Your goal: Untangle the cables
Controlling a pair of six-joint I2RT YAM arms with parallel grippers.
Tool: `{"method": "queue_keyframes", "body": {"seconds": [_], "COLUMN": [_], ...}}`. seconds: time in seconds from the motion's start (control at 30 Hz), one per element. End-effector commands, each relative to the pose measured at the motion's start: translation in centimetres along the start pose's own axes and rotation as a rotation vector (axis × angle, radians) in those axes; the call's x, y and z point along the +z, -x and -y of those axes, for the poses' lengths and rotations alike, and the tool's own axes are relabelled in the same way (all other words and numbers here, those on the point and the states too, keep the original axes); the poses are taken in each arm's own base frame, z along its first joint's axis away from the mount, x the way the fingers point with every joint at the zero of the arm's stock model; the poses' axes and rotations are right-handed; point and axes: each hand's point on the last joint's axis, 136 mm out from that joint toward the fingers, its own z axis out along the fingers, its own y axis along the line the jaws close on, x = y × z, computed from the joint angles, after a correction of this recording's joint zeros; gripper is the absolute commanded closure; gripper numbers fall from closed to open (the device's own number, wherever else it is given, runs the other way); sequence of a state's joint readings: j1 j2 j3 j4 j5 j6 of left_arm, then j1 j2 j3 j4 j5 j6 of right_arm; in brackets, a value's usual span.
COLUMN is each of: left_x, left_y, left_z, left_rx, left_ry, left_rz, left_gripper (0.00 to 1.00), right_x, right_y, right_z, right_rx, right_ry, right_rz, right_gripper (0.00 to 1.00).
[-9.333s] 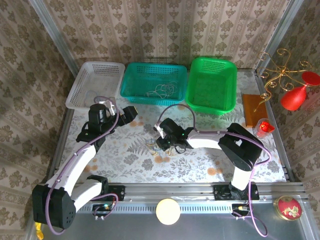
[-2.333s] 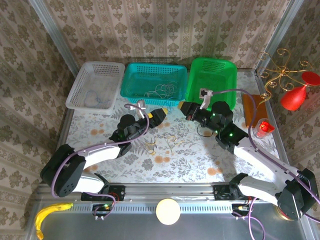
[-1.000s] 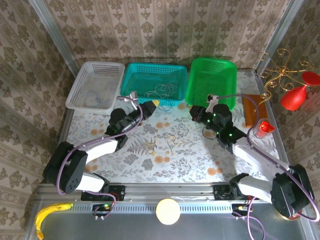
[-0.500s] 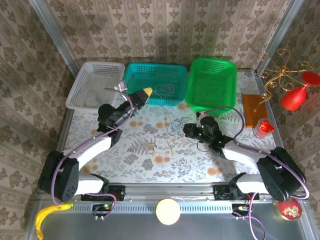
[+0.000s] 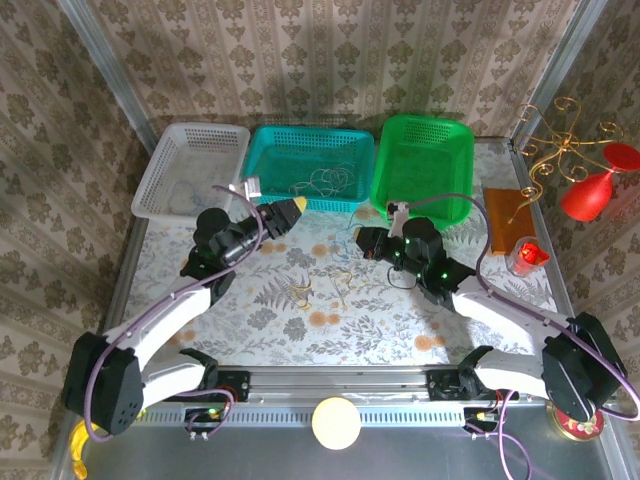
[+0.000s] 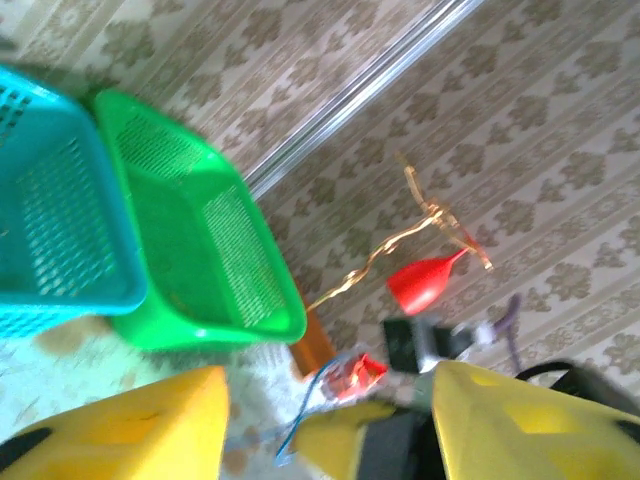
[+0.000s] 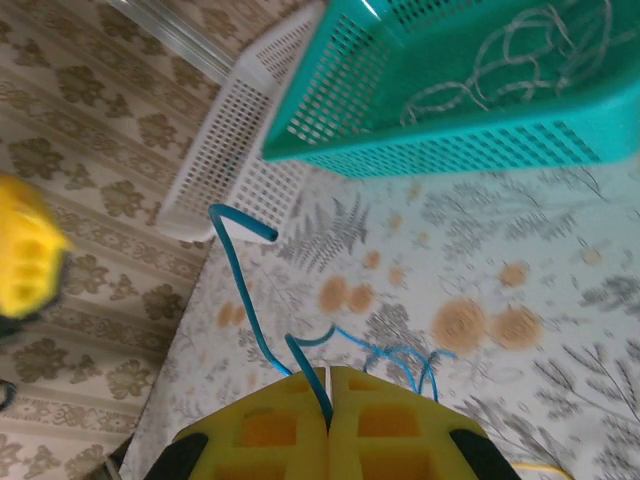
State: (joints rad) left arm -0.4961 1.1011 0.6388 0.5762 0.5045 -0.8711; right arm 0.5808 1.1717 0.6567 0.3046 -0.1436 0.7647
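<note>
Gentleness counts: right jaws, clamped on the blue cable (image 7: 248,305), should draw it slowly off the bench (image 5: 260,335) (left jaws wide, empty)

Arms (image 5: 165,318): white links, black joints, purple hoses (image 5: 515,455) alongside; yellow claw fingers (image 7: 265,432), square recesses.

The floral-patterned desk (image 5: 250,322) carries a white basket (image 5: 149,181), a teal basket (image 5: 312,131) and a green basket (image 5: 464,175) (side by side along its far edge). Thin yellowish cables (image 5: 340,285) lie loose mid-desk, and a brown block (image 5: 508,215) sits at the right.
</note>
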Motion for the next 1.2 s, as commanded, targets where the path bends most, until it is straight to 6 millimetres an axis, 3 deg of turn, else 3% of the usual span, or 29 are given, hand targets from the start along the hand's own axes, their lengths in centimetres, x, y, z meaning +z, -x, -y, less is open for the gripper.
{"method": "queue_keyframes", "body": {"seconds": [0.0,0.2,0.63,0.73,0.9,1.0,1.17], "left_x": [-1.1,-1.1,2.0,2.7,3.3,3.6,4.0], "left_y": [-3.6,-4.9,-7.2,-7.3,-8.0,-8.8,-10.2], "left_z": [-3.2,-3.6,-0.7,-0.7,-1.7,-2.3,-3.1], "left_rx": [0.178,0.317,0.435,0.426,0.384,0.350,0.307], "left_ry": [0.145,0.137,-0.060,-0.073,-0.085,-0.095,-0.102], "left_rz": [-0.154,-0.253,-0.414,-0.410,-0.391,-0.390,-0.400], "left_gripper": [0.35,0.26,0.27,0.34,0.60,0.71,0.70], "right_x": [-0.6,-0.7,-1.7,-1.8,-2.7,-3.7,-5.6], "right_y": [0.7,1.4,0.8,0.8,2.3,3.8,6.6], "right_z": [-1.9,-4.3,-9.3,-10.0,-12.2,-14.1,-17.3], "right_rx": [-0.044,-0.083,-0.174,-0.176,-0.181,-0.193,-0.212], "right_ry": [0.031,0.087,0.189,0.205,0.261,0.302,0.372], "right_rz": [-0.029,-0.063,-0.148,-0.150,-0.122,-0.092,-0.028], "right_gripper": [1.00,1.00,1.00,1.00,1.00,1.00,1.00]}}
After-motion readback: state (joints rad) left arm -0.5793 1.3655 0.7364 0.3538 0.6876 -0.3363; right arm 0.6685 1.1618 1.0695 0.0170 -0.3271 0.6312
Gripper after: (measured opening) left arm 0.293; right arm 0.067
